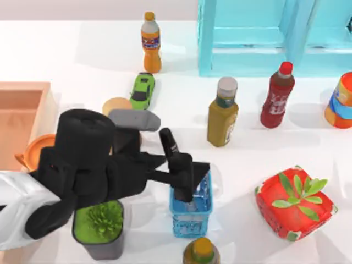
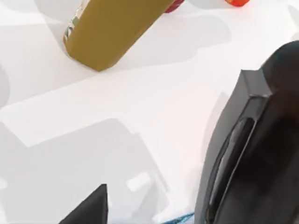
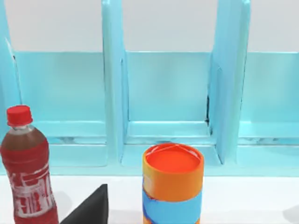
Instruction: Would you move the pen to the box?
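Note:
The pen (image 1: pixel 169 142) stands tilted, its thick black cap pointing up and to the left. Its lower part is hidden behind my left gripper (image 1: pixel 187 184). That gripper hangs right over the small blue mesh basket (image 1: pixel 191 214) and looks open around the pen. In the left wrist view one fingertip (image 2: pixel 91 207) stands far to one side, and a large black ridged body (image 2: pixel 243 154) is close opposite it. The orange-brown box (image 1: pixel 22 115) sits at the table's left edge, behind my left arm. One fingertip (image 3: pixel 91 207) of my parked right gripper faces the blue shelf.
A potted plant (image 1: pixel 100 225) stands just left of the basket and a bottle (image 1: pixel 201 252) in front of it. Behind are a mustard bottle (image 1: pixel 223 113), red bottle (image 1: pixel 278 94), orange can (image 1: pixel 341 102), green toy car (image 1: pixel 142 89), soda bottle (image 1: pixel 151 43) and blue shelf (image 1: pixel 264 36). A red carton (image 1: pixel 295 202) lies right.

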